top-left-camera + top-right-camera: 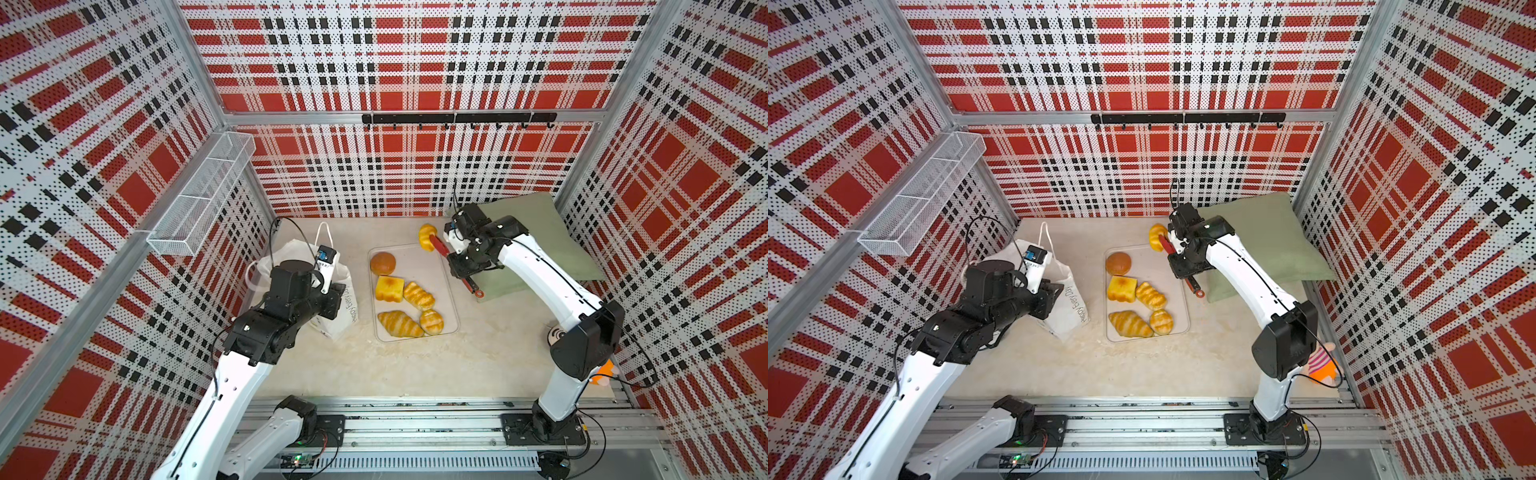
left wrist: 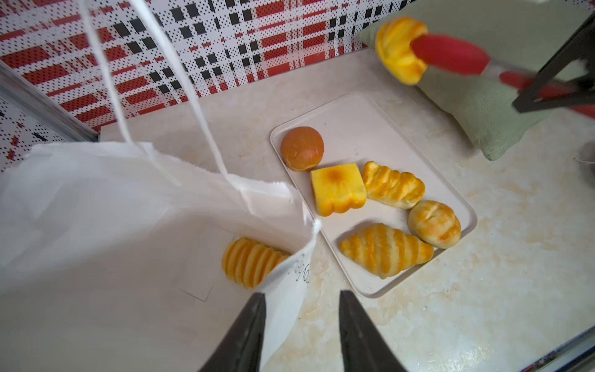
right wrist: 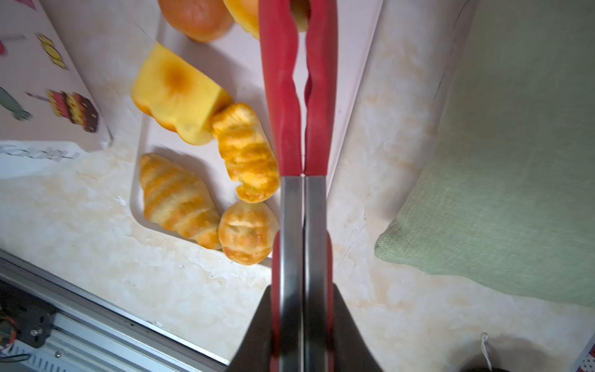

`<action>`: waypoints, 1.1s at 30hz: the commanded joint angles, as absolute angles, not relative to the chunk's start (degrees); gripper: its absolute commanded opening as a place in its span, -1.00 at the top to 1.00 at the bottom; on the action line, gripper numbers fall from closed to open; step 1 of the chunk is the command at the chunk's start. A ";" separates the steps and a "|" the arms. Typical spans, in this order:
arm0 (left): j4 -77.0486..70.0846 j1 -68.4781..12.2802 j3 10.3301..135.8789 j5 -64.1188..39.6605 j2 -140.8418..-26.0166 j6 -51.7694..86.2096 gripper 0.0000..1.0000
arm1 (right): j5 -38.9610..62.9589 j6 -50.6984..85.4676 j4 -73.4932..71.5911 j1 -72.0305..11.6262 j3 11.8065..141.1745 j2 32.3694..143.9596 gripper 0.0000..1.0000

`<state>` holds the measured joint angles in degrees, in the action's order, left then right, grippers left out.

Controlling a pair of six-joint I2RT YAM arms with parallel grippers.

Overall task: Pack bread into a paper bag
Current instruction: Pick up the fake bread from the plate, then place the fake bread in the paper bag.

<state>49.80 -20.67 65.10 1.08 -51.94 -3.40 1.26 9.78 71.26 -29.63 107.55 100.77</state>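
- Right end effector (image 3: pixel 302 290) clamps tongs (image 3: pixel 281 96) that pinch a roll (image 1: pixel 426 237) over the tray (image 2: pixel 354 128).
- Left end effector (image 2: pixel 302 293), jaws parted, straddles the rim of the bag (image 2: pixel 96 209) at the left edge of the bench (image 1: pixel 498 353), seemingly to hold its mouth open.

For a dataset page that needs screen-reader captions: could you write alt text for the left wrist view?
An open white paper bag holds one ridged loaf, with the open left gripper at its wall. Beside it, five pastries lie on a pale tray, and red-tipped tongs hold a yellow roll aloft.
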 commanded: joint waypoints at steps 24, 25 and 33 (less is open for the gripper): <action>49.53 -21.01 84.46 21.57 -48.66 4.29 0.04 | 11.37 11.10 77.46 -50.97 134.64 106.01 1.00; 49.29 -20.98 84.55 22.59 -48.90 5.01 0.03 | 11.73 11.12 77.02 -51.85 134.69 106.70 1.00; 45.50 -20.83 85.59 27.80 -48.78 8.58 0.00 | 14.28 11.42 74.42 -55.56 139.90 113.33 1.00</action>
